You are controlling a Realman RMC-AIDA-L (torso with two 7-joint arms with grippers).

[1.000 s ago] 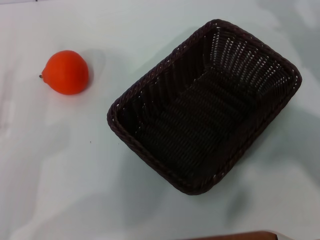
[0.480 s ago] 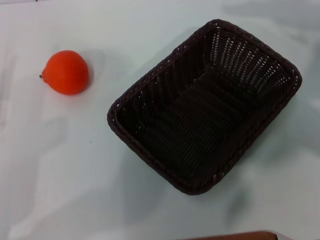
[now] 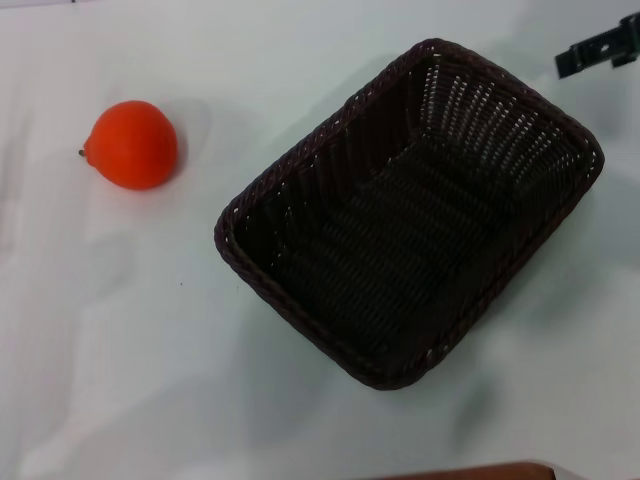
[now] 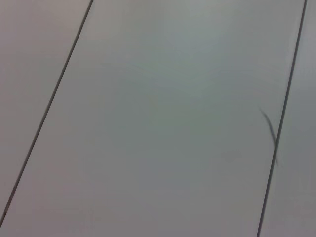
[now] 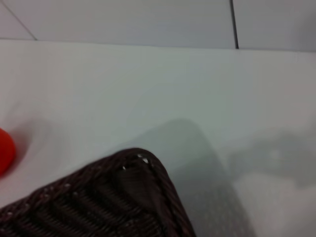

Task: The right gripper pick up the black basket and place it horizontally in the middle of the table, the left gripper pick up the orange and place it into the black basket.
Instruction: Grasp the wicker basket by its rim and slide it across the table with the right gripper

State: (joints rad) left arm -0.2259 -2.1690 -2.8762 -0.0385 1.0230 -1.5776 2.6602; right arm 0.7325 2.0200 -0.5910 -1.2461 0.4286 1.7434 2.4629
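Observation:
The black basket (image 3: 410, 215) lies empty and slanted on the table (image 3: 130, 330), right of centre in the head view. The orange (image 3: 131, 144) sits on the table at the far left, well apart from the basket. A small part of my right gripper (image 3: 598, 53) shows at the far right edge, just beyond the basket's far right corner and not touching it. The right wrist view shows one corner of the basket (image 5: 133, 197) and a sliver of the orange (image 5: 5, 150). My left gripper is out of view.
A brown edge (image 3: 470, 472) shows at the near rim of the head view. The left wrist view shows only a plain grey panelled surface (image 4: 163, 123) with dark seams.
My right gripper has come into the head view at the far right edge. The basket and the orange have not moved.

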